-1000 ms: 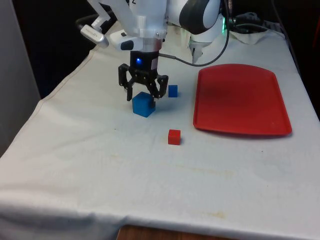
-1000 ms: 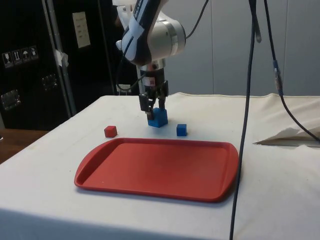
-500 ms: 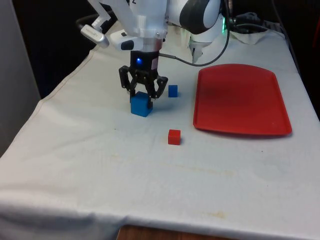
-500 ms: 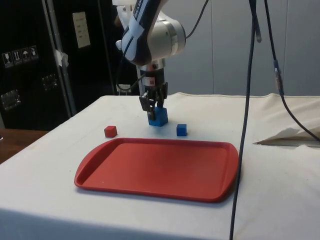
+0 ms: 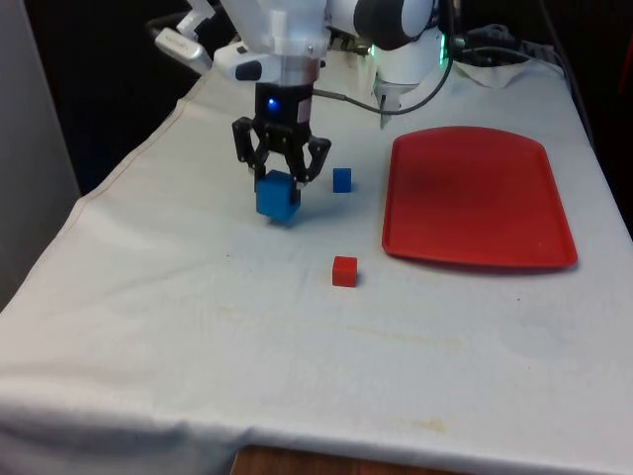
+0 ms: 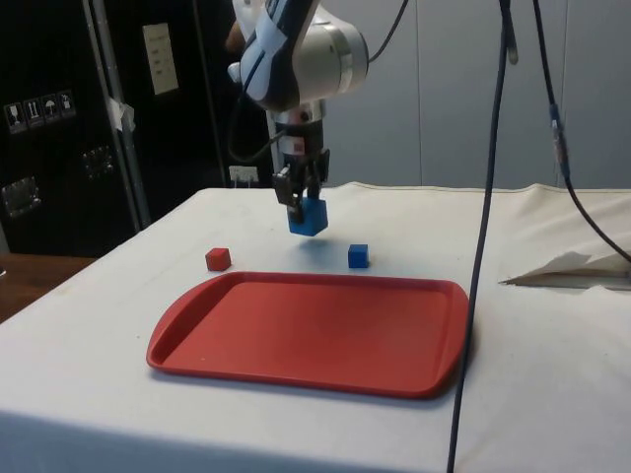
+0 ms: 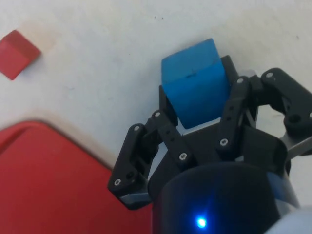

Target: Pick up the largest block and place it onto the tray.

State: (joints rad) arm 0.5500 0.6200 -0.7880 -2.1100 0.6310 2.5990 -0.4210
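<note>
So the gripper [image 5: 281, 181] has its two fingers clamped on the big blue block [image 5: 278, 196], and the block is off the cloth now, hanging a bit above the table [image 5: 148, 327] with its shadow right under it in the side view [image 6: 308, 216]. It sits slightly tilted in the grip, and in the wrist view [image 7: 196, 90] you can see the fingers pinching it on two opposite faces with the far end sticking out past them. The red tray [image 5: 475, 198] is over on the front view's right, well apart from the block, lying flat with a low raised rim all round; its near long edge in the side view [image 6: 315, 330] runs close to the table edge. Between the block and the tray sits the small blue block [image 5: 342, 179], just beside the tray's rim but not touching it. The small red block [image 5: 344, 270] is nearer the camera in the front view, near the tray's corner, apart from everything. Loads of bare cloth on the front view's left and front.
</note>
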